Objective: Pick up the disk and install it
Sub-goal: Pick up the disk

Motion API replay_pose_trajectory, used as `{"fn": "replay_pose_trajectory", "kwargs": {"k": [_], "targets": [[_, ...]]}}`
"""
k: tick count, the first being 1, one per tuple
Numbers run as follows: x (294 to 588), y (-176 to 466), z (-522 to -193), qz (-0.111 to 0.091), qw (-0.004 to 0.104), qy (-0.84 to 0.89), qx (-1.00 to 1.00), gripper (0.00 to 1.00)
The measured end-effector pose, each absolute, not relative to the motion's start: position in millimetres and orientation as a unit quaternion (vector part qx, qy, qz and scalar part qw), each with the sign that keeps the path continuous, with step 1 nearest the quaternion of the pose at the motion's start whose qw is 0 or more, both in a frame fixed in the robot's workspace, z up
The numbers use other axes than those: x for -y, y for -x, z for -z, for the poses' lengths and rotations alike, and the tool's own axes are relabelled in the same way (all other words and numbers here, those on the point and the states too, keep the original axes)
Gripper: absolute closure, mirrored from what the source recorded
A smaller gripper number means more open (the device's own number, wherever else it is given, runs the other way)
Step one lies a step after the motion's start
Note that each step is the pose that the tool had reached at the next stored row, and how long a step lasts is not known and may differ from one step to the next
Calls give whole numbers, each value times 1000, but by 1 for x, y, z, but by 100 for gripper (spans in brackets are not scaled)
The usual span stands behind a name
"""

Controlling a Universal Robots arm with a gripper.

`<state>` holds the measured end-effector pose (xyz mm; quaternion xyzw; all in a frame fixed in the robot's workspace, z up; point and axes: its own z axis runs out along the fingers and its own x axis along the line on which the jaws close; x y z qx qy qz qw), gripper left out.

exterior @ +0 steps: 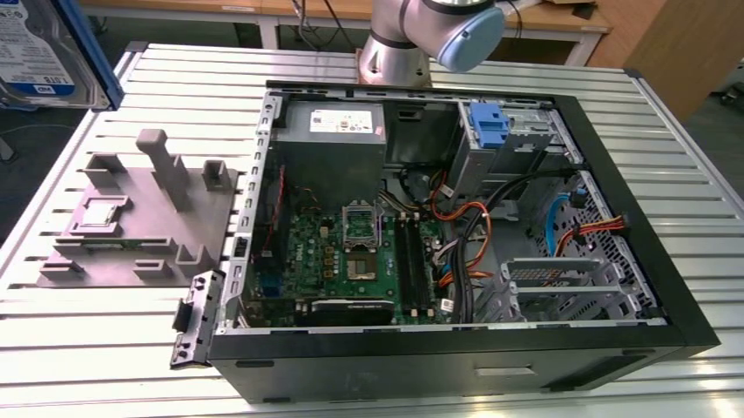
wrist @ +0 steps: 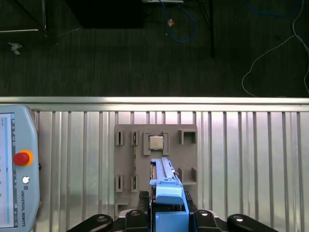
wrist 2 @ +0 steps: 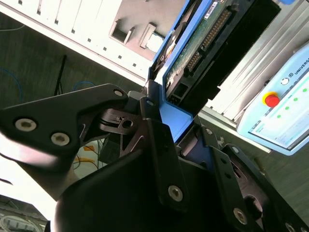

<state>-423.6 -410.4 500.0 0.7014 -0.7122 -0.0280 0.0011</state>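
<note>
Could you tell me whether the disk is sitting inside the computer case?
No; the disk is up at the exterior view's upper left, well apart from the open case.

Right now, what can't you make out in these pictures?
- Exterior view: the disk is cut off at the picture's corner; cables hide part of the floor of the computer case.
- First wrist view: the hand, shut on the disk, is cut off by the picture's edge; the disk hides part of the grey fixture.
- Second wrist view: the disk's label faces away.
</note>
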Motion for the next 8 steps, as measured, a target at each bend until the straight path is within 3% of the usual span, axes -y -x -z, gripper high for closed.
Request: {"fn": "replay_pose_trajectory", "kwargs": {"k": [8], "targets": [[413,412,-500,28,1,-701,712,63]]}}
